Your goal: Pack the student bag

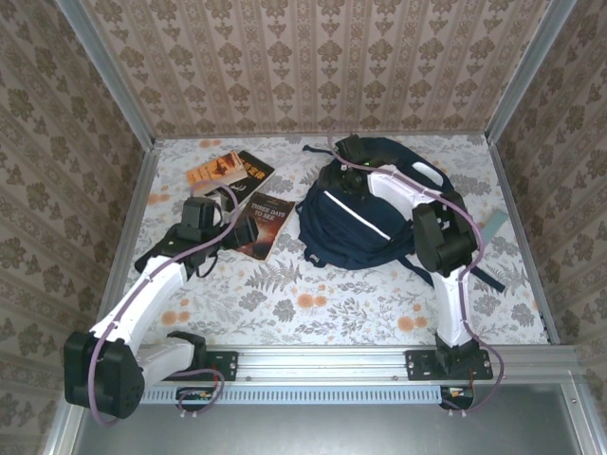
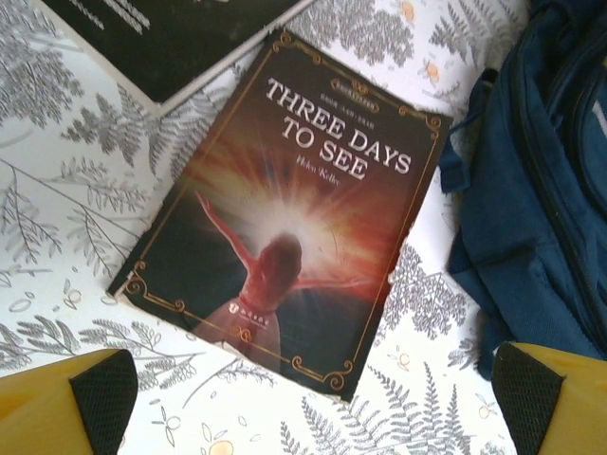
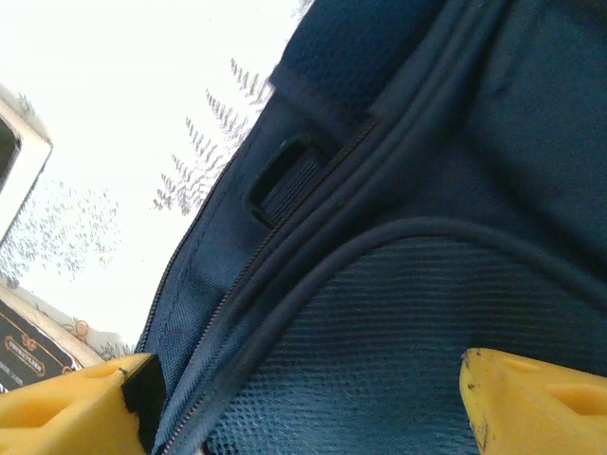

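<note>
- One tabletop [image 1: 313, 303], covered in a floral cloth, carried everything listed below.
- One student bag [image 1: 351, 223], navy with a white stripe, lay on the right half of the tabletop. Its long axis ran roughly from the far edge toward the near one, with the top end farthest from the arm bases. The left wrist view caught its edge [image 2: 541, 190], and the right wrist view showed its zip seam and mesh panel [image 3: 427, 284] close up.
- One paperback, "Three Days to See" [image 1: 266, 223], lay flat and face up just left of the bag, its long axis set diagonally. The left wrist view showed it [image 2: 285, 237] close beside the bag's edge, seemingly not touching it.
- Two books, one orange and one black, lay beyond the paperback, nearer the far left, and one of the black one's corners lay uncovered beside the paperback.
- One right pincer [image 1: 346, 152] hung at the bag's far, top end. Its jaws stood wide, bag fabric lay between them [image 3: 308, 408], and nothing was gripped. This arm was judged the nearer to the bag and best placed to hold its opening.
- One left pincer [image 1: 242, 227] hovered above the paperback's near edge [image 2: 313, 408], spread to its widest and empty. The bag lay to its right, so the book would need carrying that way.
</note>
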Action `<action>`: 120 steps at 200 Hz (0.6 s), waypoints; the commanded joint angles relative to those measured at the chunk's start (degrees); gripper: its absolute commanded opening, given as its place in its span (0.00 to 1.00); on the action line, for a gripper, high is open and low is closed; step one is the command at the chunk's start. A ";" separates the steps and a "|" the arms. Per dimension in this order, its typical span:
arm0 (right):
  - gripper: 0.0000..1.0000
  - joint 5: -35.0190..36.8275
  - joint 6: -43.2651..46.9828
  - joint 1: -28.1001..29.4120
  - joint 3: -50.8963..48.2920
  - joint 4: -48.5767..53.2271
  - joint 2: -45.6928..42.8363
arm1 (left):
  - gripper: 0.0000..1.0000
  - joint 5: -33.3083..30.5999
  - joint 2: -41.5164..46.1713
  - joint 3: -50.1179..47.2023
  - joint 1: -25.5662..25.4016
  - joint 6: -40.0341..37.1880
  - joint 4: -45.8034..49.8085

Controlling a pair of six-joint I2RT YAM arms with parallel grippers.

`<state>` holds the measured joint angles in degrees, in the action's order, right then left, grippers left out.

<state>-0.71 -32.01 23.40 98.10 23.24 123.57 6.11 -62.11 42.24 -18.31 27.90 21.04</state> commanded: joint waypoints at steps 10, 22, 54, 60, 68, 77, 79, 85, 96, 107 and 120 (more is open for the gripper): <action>0.82 -7.48 5.46 5.86 2.61 6.46 4.21 | 1.00 0.31 2.25 -2.23 -1.24 1.98 -0.47; 0.82 -8.87 7.83 8.73 0.66 6.81 4.00 | 1.00 0.24 2.82 -2.59 -1.42 2.10 -0.47; 0.82 -11.64 12.77 14.92 -8.80 5.46 -1.87 | 1.00 0.22 4.13 -2.99 -2.14 1.99 0.23; 0.82 -11.32 12.76 15.16 -10.07 5.51 -3.71 | 1.00 0.36 4.31 -3.17 -2.24 2.03 0.24; 0.82 -10.56 12.00 14.90 -11.77 5.20 -6.57 | 1.00 0.62 4.45 -3.22 -2.40 2.07 0.02; 0.82 -9.24 10.96 14.22 -13.19 5.10 -10.34 | 1.00 1.08 4.34 -3.24 -2.73 2.09 -0.33; 0.83 -8.98 10.66 14.04 -13.44 5.13 -11.24 | 1.00 1.16 4.36 -3.22 -2.80 2.14 -0.46; 0.83 -8.37 9.76 13.28 -14.22 5.14 -13.76 | 1.00 1.53 4.21 -3.05 -3.13 2.24 -0.74; 0.84 -7.46 7.40 11.74 -16.29 4.66 -18.97 | 1.00 1.87 3.67 -2.52 -4.15 2.59 -1.16; 0.85 -6.95 4.91 9.67 -19.71 2.95 -24.14 | 0.99 1.98 2.86 -1.69 -5.44 2.93 -1.39; 0.86 -6.04 1.07 6.42 -24.51 1.56 -29.54 | 0.97 1.95 1.70 -0.52 -7.22 3.45 -1.83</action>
<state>-8.21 -24.12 35.94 79.24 25.47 105.21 6.81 -58.87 39.72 -23.00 29.61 20.40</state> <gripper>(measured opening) 0.852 0.984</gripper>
